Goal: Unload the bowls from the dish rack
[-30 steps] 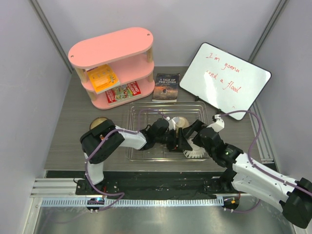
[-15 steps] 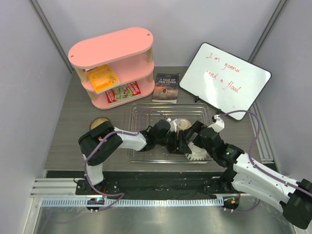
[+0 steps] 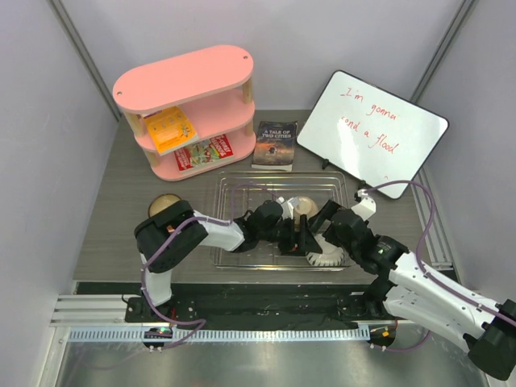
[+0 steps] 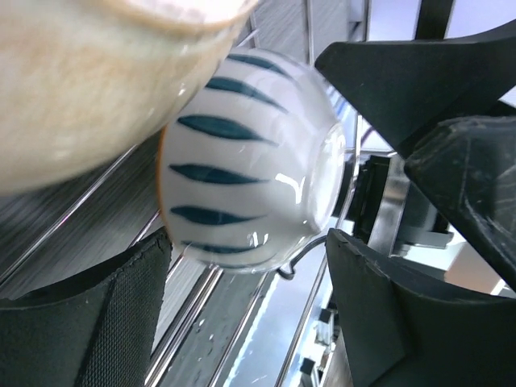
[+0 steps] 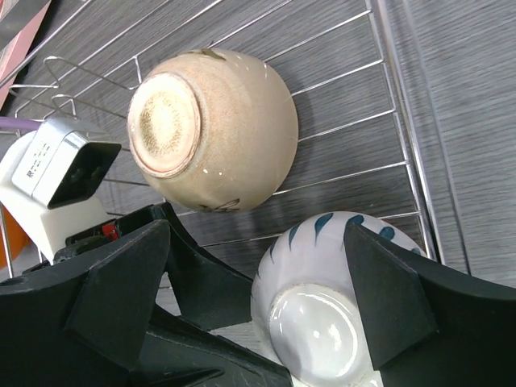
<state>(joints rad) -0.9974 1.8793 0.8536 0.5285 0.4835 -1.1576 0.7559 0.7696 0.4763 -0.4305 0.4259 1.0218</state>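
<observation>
The dish rack (image 3: 228, 182) lies mid-table. In it a beige bowl (image 3: 300, 205) (image 5: 214, 129) rests bottom up, and a white bowl with blue stripes (image 3: 327, 255) (image 5: 322, 310) (image 4: 250, 185) lies bottom up at the rack's near right. My left gripper (image 3: 297, 235) (image 4: 248, 242) is open, with the striped bowl's lower edge just between its fingertips. My right gripper (image 3: 322, 229) (image 5: 256, 230) is open too and straddles the same bowl from the other side. Its right finger (image 5: 391, 290) lies against the bowl. A tan bowl (image 3: 164, 202) sits on the table left of the rack.
A pink oval shelf unit (image 3: 185, 89) stands at the back left. A book (image 3: 276, 143) lies behind the rack, and a whiteboard (image 3: 372, 133) leans at the back right. Both grippers crowd the rack's near right corner, fingers almost interleaved.
My left gripper has hardly moved, but its jaws have spread wider. The right arm has shifted only slightly.
</observation>
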